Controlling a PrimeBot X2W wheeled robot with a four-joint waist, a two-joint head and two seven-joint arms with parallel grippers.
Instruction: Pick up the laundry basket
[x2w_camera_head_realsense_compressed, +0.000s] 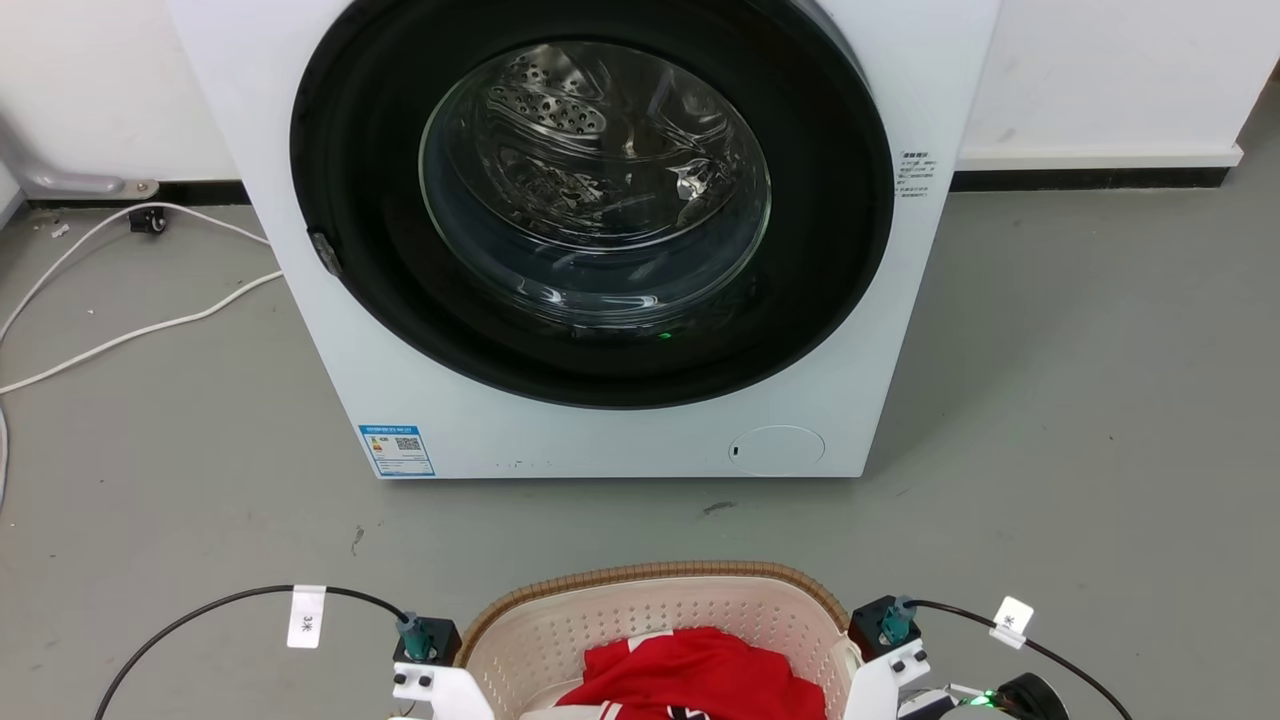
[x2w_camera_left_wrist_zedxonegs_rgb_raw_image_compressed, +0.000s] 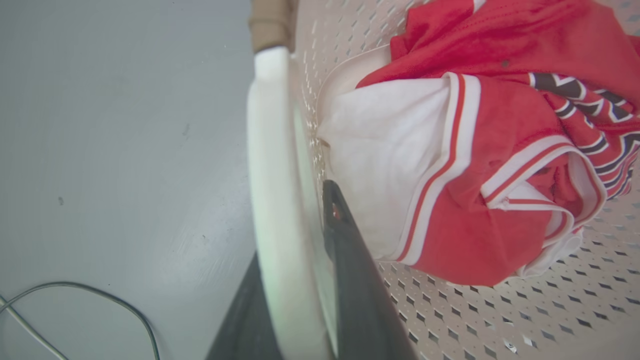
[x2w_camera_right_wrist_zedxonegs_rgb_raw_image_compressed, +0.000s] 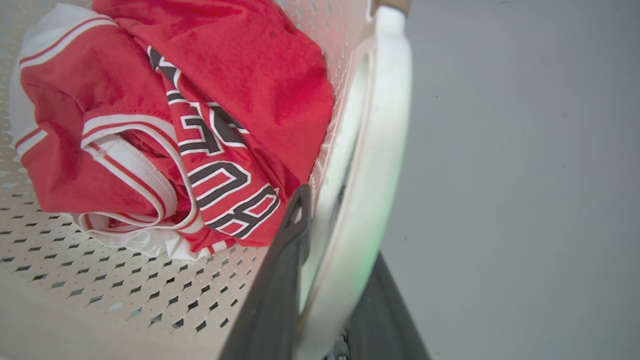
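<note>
Grey floor (x2w_camera_head_realsense_compressed: 1050, 400), basket (x2w_camera_head_realsense_compressed: 640, 572) gripped, lift pending.
Left gripper (x2w_camera_left_wrist_zedxonegs_rgb_raw_image_compressed: 292, 225) and right gripper (x2w_camera_right_wrist_zedxonegs_rgb_raw_image_compressed: 340, 225) each pinch a handle (x2w_camera_left_wrist_zedxonegs_rgb_raw_image_compressed: 275, 150); I'd raise both evenly.

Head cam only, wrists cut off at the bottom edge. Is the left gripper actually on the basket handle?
Observer: Yes, the left gripper straddles the left handle of the laundry basket, one finger inside the wall, one outside.
Operator: Right side?
Observer: Same, the right gripper has the right handle between its fingers.
Operator: Cloth pinched?
Observer: Doesn't look so; the red jersey lies beside the inner finger, not between it and the handle.
</note>
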